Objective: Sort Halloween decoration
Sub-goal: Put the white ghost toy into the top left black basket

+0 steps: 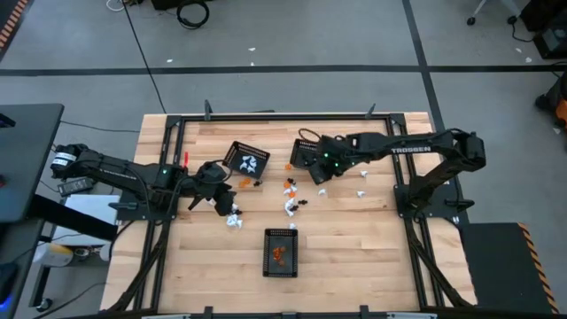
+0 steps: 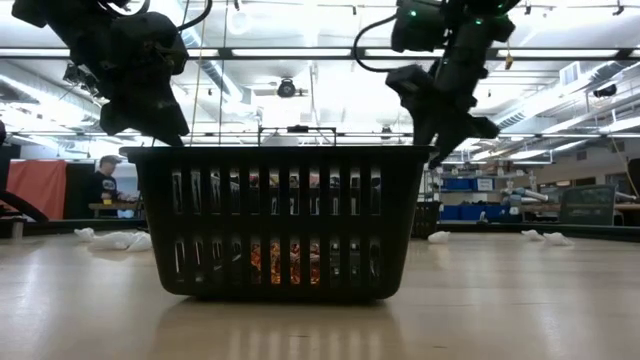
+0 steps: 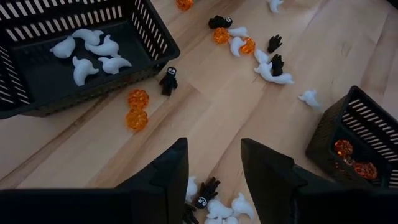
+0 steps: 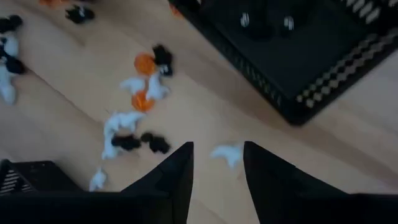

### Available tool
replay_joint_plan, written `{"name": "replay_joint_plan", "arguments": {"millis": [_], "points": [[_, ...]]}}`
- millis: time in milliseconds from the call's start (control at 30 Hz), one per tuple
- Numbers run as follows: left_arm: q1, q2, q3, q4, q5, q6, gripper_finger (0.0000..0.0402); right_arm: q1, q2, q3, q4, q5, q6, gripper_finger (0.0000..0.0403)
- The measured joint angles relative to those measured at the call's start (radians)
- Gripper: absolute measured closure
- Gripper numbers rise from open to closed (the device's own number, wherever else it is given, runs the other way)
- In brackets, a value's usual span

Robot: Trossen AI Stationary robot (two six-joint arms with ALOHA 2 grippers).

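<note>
Tiny orange, white and black Halloween trinkets lie loose on the wooden table, most of them in a cluster (image 1: 292,197) at mid-table. Another small heap (image 3: 208,202) of white ghosts and a black figure lies just under my left gripper (image 3: 214,149). That gripper hovers open and holds nothing. My right gripper (image 4: 217,148) also hangs open and holds nothing, above a single white ghost (image 4: 227,154) and beside the basket of black pieces (image 4: 292,50).
Three black mesh baskets stand on the table. One with white ghosts (image 1: 246,159) is at the far left centre, one with black pieces (image 1: 306,152) is beside it, and one with orange pieces (image 1: 282,251) is near the front. Stray white ghosts (image 1: 361,190) lie toward the right.
</note>
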Motion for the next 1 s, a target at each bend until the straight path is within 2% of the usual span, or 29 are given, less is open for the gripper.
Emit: {"name": "replay_joint_plan", "arguments": {"millis": [267,500,767,1000], "points": [[0.0,0.0,0.0,0.0,0.0,0.009,0.0246,0.021,-0.001,-0.133,0.032,-0.063,0.141,0.0229],[0.0,0.0,0.0,0.0,0.0,0.009,0.0246,0.032,0.012,-0.198,0.159,-0.06,0.14,0.0214],[0.0,0.0,0.0,-0.001,0.0,0.008,0.0246,0.054,0.167,-0.167,0.232,-0.045,0.103,0.0222],[0.0,0.0,0.0,-0.001,0.0,0.006,0.0246,0.092,0.228,-0.144,0.216,-0.018,0.221,0.0223]]}}
